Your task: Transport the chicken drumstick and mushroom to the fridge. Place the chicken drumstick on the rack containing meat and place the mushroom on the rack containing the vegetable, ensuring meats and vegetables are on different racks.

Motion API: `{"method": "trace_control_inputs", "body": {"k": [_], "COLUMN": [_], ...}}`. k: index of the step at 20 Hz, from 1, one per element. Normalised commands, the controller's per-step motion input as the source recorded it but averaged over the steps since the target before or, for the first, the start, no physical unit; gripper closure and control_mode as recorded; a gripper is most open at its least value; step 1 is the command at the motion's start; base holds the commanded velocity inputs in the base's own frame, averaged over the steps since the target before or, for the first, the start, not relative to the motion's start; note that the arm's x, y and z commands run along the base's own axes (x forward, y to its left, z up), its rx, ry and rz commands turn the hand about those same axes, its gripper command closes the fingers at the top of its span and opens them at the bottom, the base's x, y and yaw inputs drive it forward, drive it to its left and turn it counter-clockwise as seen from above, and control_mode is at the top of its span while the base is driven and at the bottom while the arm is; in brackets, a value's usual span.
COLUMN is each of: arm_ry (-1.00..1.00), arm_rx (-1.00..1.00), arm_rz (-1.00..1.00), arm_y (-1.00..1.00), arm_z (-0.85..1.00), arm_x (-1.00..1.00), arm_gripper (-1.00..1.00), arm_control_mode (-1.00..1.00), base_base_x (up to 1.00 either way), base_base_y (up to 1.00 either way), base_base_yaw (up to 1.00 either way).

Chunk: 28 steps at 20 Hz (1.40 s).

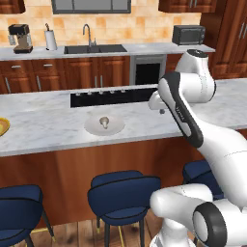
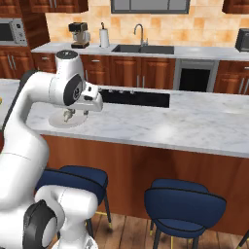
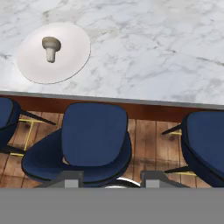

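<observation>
Marble counter [image 1: 43,130], white plate [image 1: 91,128], mushroom [image 1: 103,122]

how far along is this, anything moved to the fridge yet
Barely begun, by the look of it. The mushroom lies on its plate on the counter, untouched. In the hand view the claw hangs over the stools, off the counter edge, with nothing between its tips. Whether the drumstick went first cannot be told from here. Left at least: pick the mushroom and carry it to the vegetable rack.

A home kitchen: a white marble island counter [image 1: 43,130] with navy cushioned stools [image 1: 123,195] below the gripper, a steel sink [image 1: 95,48] and wooden cabinets [image 1: 58,72] beyond.
</observation>
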Motion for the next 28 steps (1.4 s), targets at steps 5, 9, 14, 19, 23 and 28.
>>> {"method": "trace_control_inputs", "body": {"k": [5,9,14,19,23,28], "arm_ry": [-0.03,0.00,0.00,0.02,0.06,0.04], "arm_rx": [0.00,0.00,0.00,0.00,0.00,0.00], "arm_rz": [0.00,0.00,0.00,0.00,-0.05,-0.05], "arm_y": [0.33,0.96,0.85,0.34,0.00,0.08], "arm_z": [0.00,-0.14,-0.30,-0.28,-0.08,-0.11], "arm_x": [-0.48,-0.48,0.02,0.56,0.81,0.86], "arm_gripper": [-1.00,-1.00,-1.00,-1.00,-1.00,-1.00], "arm_control_mode": [-1.00,-1.00,-1.00,-1.00,-1.00,-1.00], "base_base_x": [0.00,0.00,0.00,0.00,0.00,0.00], "base_base_y": [0.00,0.00,0.00,0.00,0.00,0.00], "base_base_yaw": [0.00,0.00,0.00,0.00,0.00,0.00]}}
